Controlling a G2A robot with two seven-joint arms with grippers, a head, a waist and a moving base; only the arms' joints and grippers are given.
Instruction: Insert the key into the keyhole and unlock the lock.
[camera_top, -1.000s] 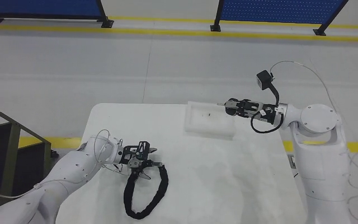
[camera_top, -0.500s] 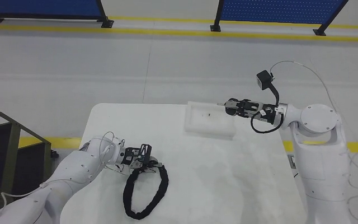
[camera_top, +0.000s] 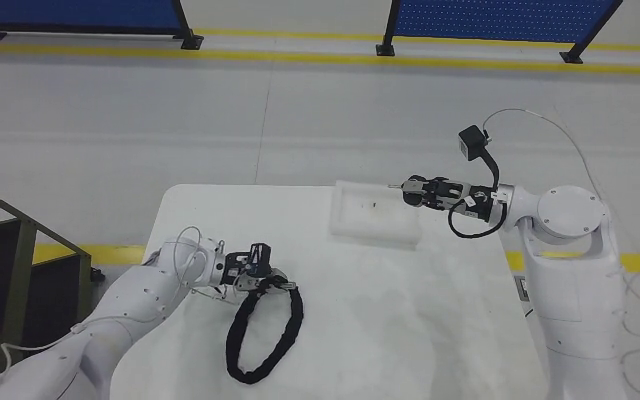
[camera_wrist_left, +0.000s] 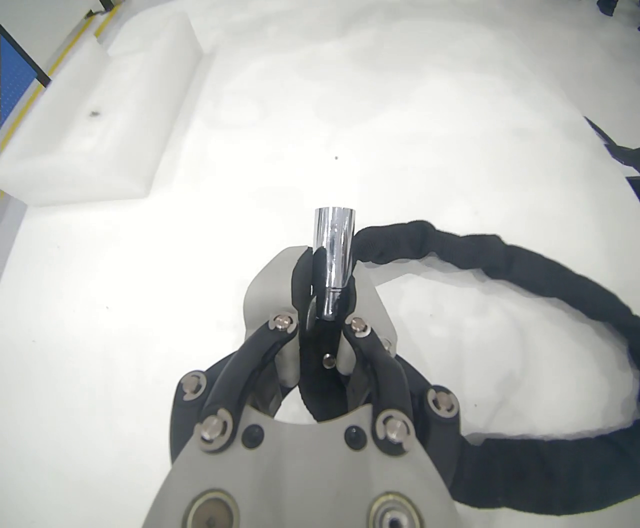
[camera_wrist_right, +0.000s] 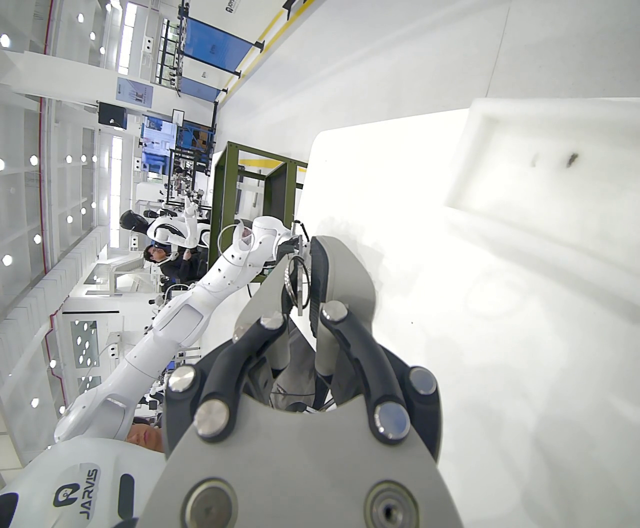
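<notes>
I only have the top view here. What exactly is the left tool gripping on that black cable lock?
Observer: The left tool is shut on the chrome cylinder of the lock; the cylinder sticks out beyond its grip.
Operator: Is the key in the right tool?
Observer: Yes, the right tool pinches the key, a thin metal piece on a ring.
Operator: Any keyhole visible?
Observer: None that I can make out; the left wrist view faces the cylinder's polished side.

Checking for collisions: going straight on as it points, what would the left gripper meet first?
Probably nothing: ahead of the left gripper and its lock cylinder lies bare table; the foam tray sits aside.
</notes>
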